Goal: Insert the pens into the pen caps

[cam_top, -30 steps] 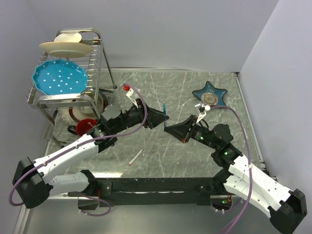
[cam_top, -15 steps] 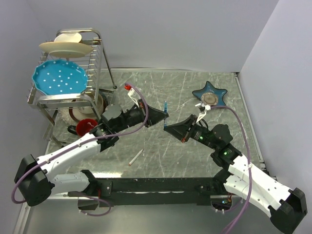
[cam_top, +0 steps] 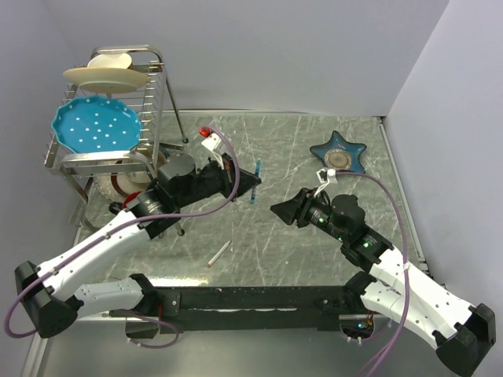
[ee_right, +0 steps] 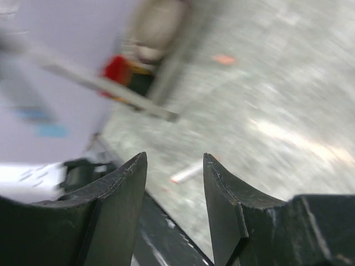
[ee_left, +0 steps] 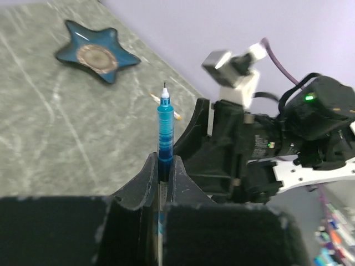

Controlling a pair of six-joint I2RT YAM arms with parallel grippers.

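My left gripper (cam_top: 255, 183) (ee_left: 165, 160) is shut on a blue pen (cam_top: 255, 179) (ee_left: 165, 128), held above the table's middle. The pen's bare tip sticks out beyond the fingers; its other end sticks out on the far side. My right gripper (cam_top: 275, 210) (ee_right: 175, 160) stands open and empty, a short way right of the pen. A white pen with a red end (cam_top: 218, 254) (ee_right: 186, 173) lies on the table near the front edge. Another slim white pen with an orange end (ee_left: 168, 107) lies near the star dish. A small orange blur (ee_right: 224, 58) may be a pen cap; it is too blurred to tell.
A wire dish rack (cam_top: 161, 94) with a blue plate and a cream plate stands at the back left, with a red cup (cam_top: 140, 203) at its foot. A blue star-shaped dish (cam_top: 338, 151) (ee_left: 97, 52) sits at the back right. Walls close in the back and right.
My left gripper shut on the blue pen and drew it slightly left. My right gripper let go of it, opened and backed off to the right.
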